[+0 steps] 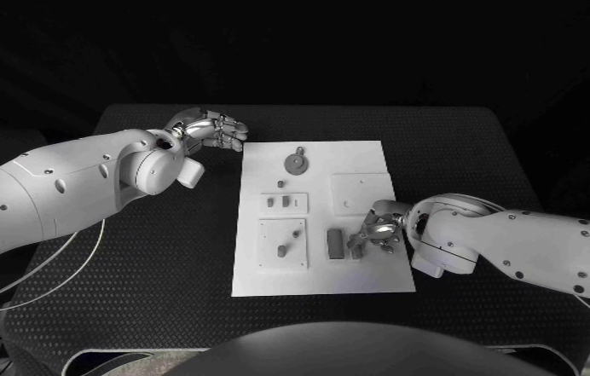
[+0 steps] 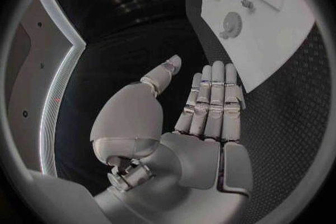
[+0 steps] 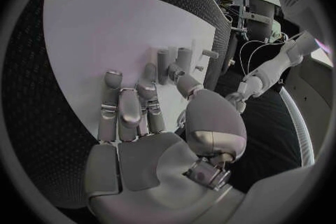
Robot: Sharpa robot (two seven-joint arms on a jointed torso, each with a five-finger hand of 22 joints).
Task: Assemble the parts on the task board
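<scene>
Item: task board [image 1: 322, 222], white, flat on the black counter [image 1: 467, 146], directly before me.

Item: my right hand [image 1: 378, 233], over the board's near right part. Its fingers [image 3: 149, 79] reached among small upright grey parts; I could not tell whether they pinched one or merely touched.

Item: dark grey block [image 1: 334, 244], upright, just beside my right hand on its inner side.

Item: raised white plate [image 1: 281, 242], near left of the board, carrying two small grey pegs.

Item: smaller plate [image 1: 284, 203], mid-left, with two short grey parts side by side.

Item: blank square plate [image 1: 361, 193], mid-right.

Item: round grey part [image 1: 297, 162], near the board's far edge.

Item: my left hand [image 1: 211, 130], off the board beside its far left corner, fingers [image 2: 212, 98] straight and close together, holding nothing.
</scene>
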